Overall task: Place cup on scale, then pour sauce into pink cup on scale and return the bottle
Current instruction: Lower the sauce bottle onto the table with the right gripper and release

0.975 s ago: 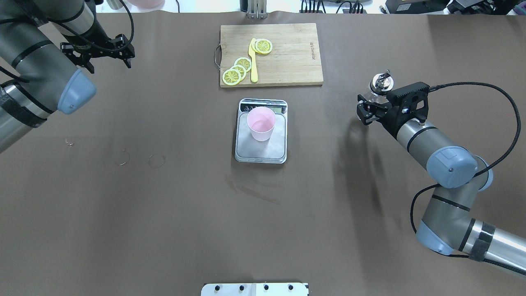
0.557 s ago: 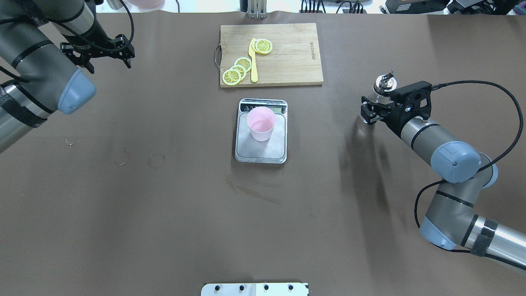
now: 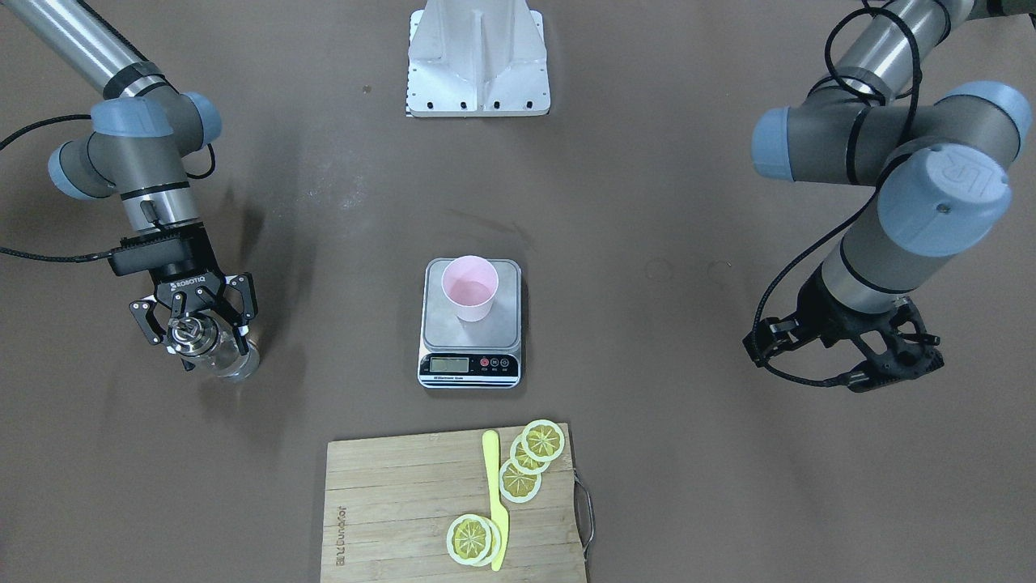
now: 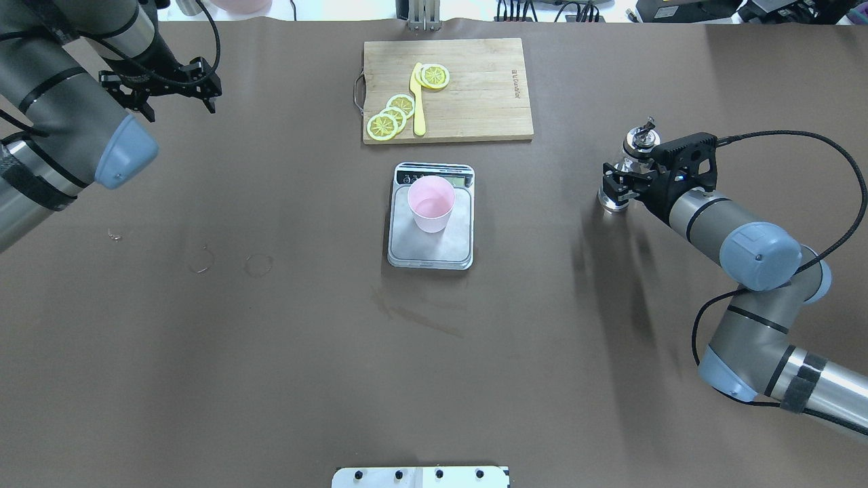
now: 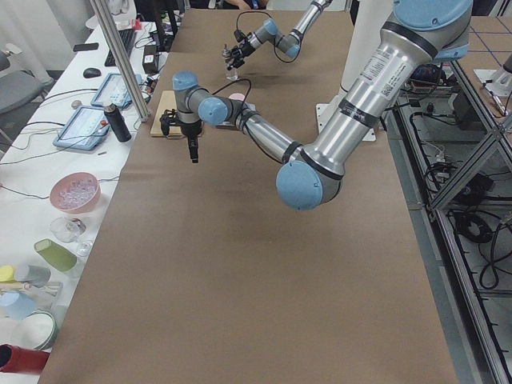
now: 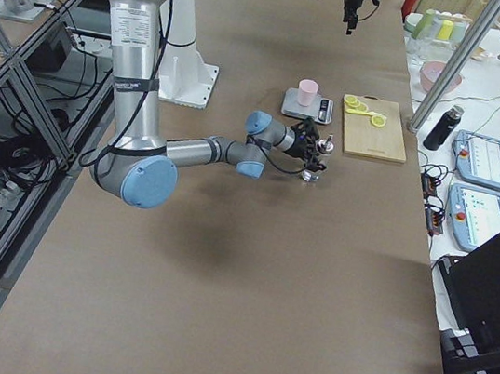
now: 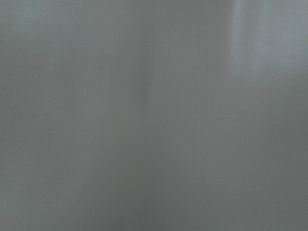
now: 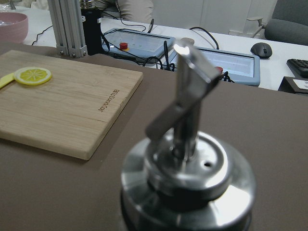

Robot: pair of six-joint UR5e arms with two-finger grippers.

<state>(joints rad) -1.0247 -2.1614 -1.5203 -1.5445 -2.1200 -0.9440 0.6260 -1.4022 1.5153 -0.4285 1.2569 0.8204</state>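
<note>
The pale pink cup (image 4: 431, 203) stands upright on the silver scale (image 4: 434, 252) at the table's middle; it also shows in the front-facing view (image 3: 469, 288). My right gripper (image 4: 618, 185) is shut on the clear glass bottle (image 4: 612, 200), far to the right of the scale. The bottle's base is at or just above the table. Its metal pourer cap (image 8: 187, 168) fills the right wrist view. The sauce is too clear to make out. My left gripper (image 4: 182, 108) is open and empty at the far left back.
A wooden cutting board (image 4: 475, 88) with lemon slices and a yellow knife (image 4: 418, 102) lies behind the scale. The robot's white base plate (image 4: 420, 476) is at the near edge. Faint ring marks (image 4: 258, 264) show on the left of the table.
My right gripper has moved to the right and down with the bottle, which now stands more upright with its base by the table. The left arm, cup and scale have not moved.
</note>
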